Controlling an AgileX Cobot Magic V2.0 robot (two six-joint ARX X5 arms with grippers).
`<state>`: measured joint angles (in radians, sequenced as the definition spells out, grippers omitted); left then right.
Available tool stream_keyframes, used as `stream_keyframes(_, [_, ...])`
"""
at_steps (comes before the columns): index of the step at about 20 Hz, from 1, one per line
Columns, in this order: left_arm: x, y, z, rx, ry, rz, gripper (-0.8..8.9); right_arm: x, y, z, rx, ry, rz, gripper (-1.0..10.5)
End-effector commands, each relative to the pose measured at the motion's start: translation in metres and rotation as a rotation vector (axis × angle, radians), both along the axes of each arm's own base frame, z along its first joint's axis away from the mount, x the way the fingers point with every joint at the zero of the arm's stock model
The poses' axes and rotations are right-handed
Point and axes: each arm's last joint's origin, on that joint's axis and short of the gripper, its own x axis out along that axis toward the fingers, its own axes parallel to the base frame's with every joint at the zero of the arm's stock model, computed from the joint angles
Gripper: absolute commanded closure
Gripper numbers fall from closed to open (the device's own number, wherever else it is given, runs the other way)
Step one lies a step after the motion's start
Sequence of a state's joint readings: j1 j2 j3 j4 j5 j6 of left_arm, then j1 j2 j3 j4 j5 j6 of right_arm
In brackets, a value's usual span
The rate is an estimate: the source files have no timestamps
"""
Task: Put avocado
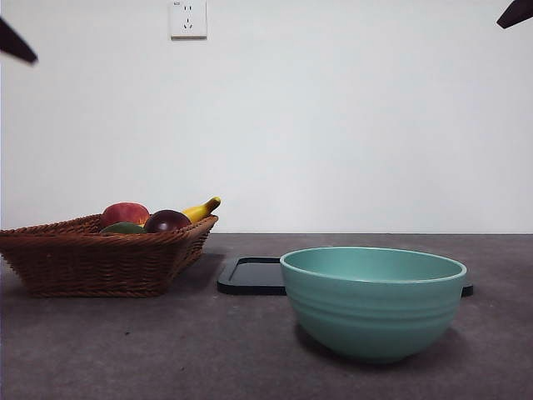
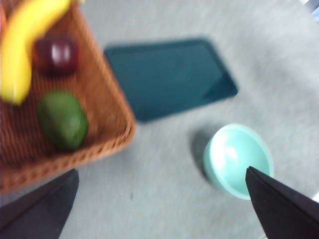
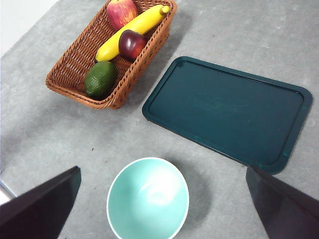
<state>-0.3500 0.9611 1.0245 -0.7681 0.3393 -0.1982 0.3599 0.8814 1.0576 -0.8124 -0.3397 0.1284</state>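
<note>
The avocado (image 3: 100,78) is dark green and lies in the near end of a brown wicker basket (image 3: 70,64). It also shows in the blurred left wrist view (image 2: 63,119) and peeks over the basket's rim in the front view (image 1: 123,227). My left gripper (image 2: 161,171) is open and empty, high above the table beside the basket. My right gripper (image 3: 162,169) is open and empty, high above the teal bowl (image 3: 148,198). In the front view both arms show only as black tips at the top corners.
The basket (image 1: 92,258) also holds a red apple (image 1: 123,213), a dark purple fruit (image 1: 166,221) and a banana (image 1: 202,208). A dark flat tray (image 3: 229,112) lies behind the bowl (image 1: 372,300), to the right of the basket.
</note>
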Motion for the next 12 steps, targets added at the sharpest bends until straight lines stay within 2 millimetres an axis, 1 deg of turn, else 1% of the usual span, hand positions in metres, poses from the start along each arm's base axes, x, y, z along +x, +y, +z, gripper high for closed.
stream_keyframes(1, [0.019,-0.007,-0.007,0.029,0.079,0.012,1.26,0.0,0.001,0.005,0.003,-0.017,0.009,3.0])
stream_keyframes(5, [0.062,-0.019,-0.031,0.207,0.222,0.101,1.26,0.0,0.001,0.005,0.003,-0.017,0.01,3.0])
stream_keyframes(9, [0.115,-0.036,-0.042,0.277,0.304,0.088,1.26,0.0,0.001,0.005,0.002,-0.017,0.01,3.0])
stream_keyframes(12, [0.149,-0.044,-0.055,0.324,0.378,0.102,1.26,0.0,0.001,0.005,0.003,-0.017,0.01,3.0])
